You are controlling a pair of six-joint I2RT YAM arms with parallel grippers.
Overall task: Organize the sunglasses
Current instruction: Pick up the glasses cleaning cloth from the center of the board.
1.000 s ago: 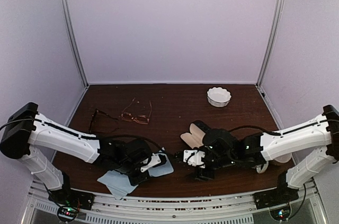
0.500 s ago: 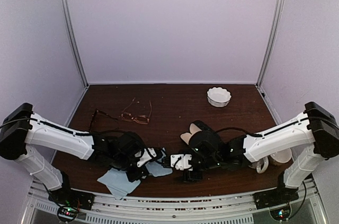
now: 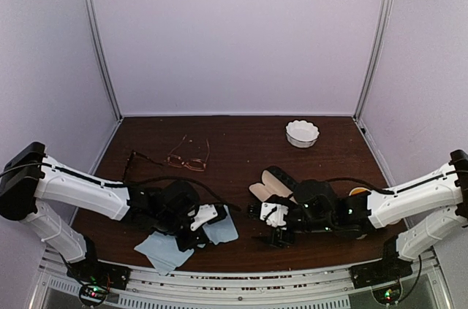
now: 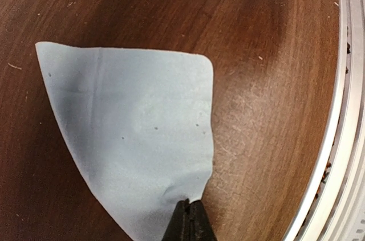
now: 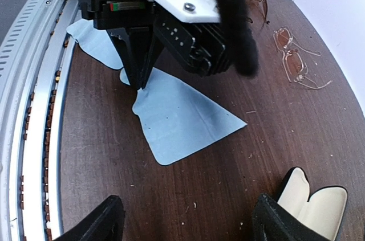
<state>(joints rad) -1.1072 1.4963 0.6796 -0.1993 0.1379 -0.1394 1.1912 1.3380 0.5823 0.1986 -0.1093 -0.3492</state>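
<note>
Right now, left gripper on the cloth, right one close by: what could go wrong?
1. The left gripper is shut on only one corner of the blue cloth; it may slip out when pulled or lifted.
2. The right gripper hangs open just across the cloth from it; the arms could bump if either advances.
3. The open case lies right beside the right gripper and could get knocked.
</note>
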